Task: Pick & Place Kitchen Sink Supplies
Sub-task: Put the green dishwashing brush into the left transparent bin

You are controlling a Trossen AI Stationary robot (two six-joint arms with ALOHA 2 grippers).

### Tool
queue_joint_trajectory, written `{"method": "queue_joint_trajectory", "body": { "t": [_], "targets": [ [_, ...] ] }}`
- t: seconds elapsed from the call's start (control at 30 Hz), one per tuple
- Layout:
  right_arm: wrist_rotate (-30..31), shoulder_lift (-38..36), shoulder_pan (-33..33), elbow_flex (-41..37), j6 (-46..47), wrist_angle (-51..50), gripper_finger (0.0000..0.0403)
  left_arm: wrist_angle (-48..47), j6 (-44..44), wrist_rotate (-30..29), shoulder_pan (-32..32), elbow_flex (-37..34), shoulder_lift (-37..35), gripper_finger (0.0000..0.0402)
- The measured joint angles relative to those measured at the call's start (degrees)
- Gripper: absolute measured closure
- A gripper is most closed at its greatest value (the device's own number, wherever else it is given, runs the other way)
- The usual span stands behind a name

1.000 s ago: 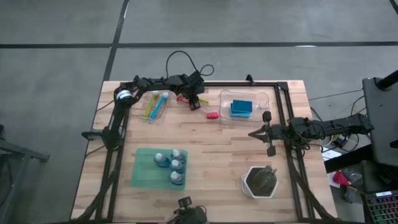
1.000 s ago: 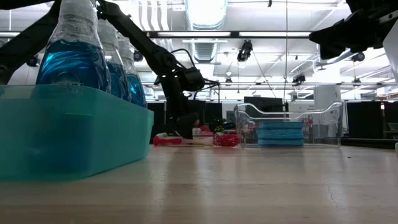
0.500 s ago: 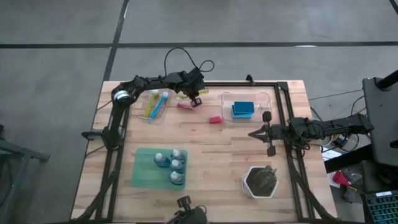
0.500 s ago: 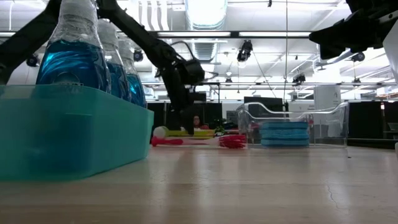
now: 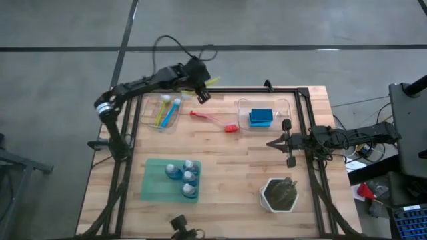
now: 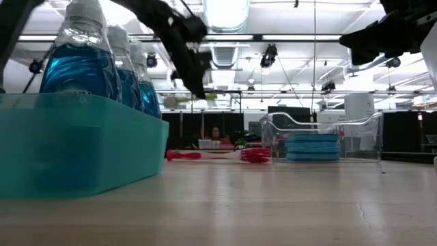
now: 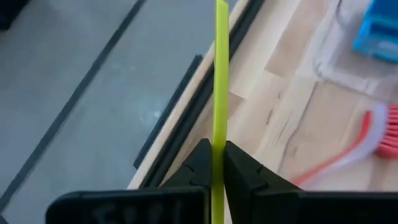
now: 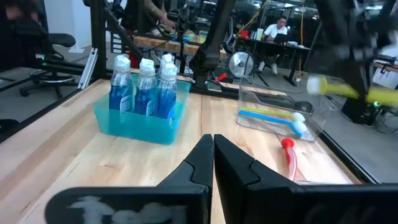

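Yellow-green brush [image 7: 221, 81], slim, light and stiff, hangs above the table's [image 5: 220, 160] far edge, pinched mid-handle by the left claw [image 5: 201, 94]. Grip stays narrow; expect pivoting. Right claw [image 5: 270, 143] waits closed, right side.

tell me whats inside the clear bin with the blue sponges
The clear bin holds stacked blue sponges, filling only part of it; the rest looks bare. Anything beneath the stack is covered.
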Motion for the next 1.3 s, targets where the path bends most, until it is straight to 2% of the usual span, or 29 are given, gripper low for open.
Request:
{"method": "queue_joint_trajectory", "body": {
  "t": [0.17,0.3,0.5,0.67,1.0,1.3],
  "targets": [
    [0.0,0.0,0.0,0.0,-0.1,0.0,0.0394,-6.8,-3.6,-0.8,0.5,-0.5,-8.3,0.0381],
    [0.0,0.0,0.0,0.0,0.0,0.0,0.0394,-9.5,-6.7,-2.3,1.3,-4.5,-14.3,0.0383],
    [0.0,0.0,0.0,0.0,-0.1,0.0,0.0394,-8.7,-7.1,-8.0,2.1,-14.7,-22.6,0.0378],
    [0.0,0.0,0.0,0.0,0.0,0.0,0.0394,-3.5,-8.6,-8.4,2.6,-25.5,-27.6,0.038],
    [0.0,0.0,0.0,0.0,0.0,0.0,0.0394,10.1,-9.2,-8.9,2.8,-44.7,-29.7,0.0375],
    [0.0,0.0,0.0,0.0,-0.1,0.0,0.0394,13.5,-12.1,-11.2,3.0,-49.9,-29.3,0.0371]
  ]
}}
